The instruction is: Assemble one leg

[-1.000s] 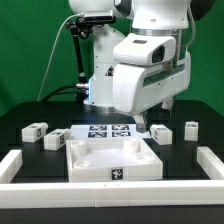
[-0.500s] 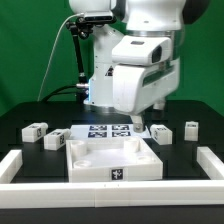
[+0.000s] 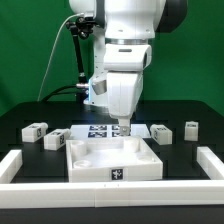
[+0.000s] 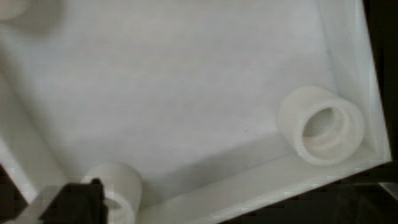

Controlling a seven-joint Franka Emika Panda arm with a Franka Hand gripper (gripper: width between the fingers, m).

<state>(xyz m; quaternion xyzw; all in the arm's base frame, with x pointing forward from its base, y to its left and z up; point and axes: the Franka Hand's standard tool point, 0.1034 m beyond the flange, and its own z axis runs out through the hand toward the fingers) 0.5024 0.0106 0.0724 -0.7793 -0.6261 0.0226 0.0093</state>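
Over the far rim of the tabletop hangs the gripper; its jaws stand wide. The nearest leg lies just off the tabletop's far corner on the exterior view's right, and three more lie loose beside the tabletop. With the gripper this low, a sideways reach could clip the rim or nudge the leg, and smooth hard plastic would likely skid. The tabletop is a shallow, glossy white tray with a raised round socket near a corner.
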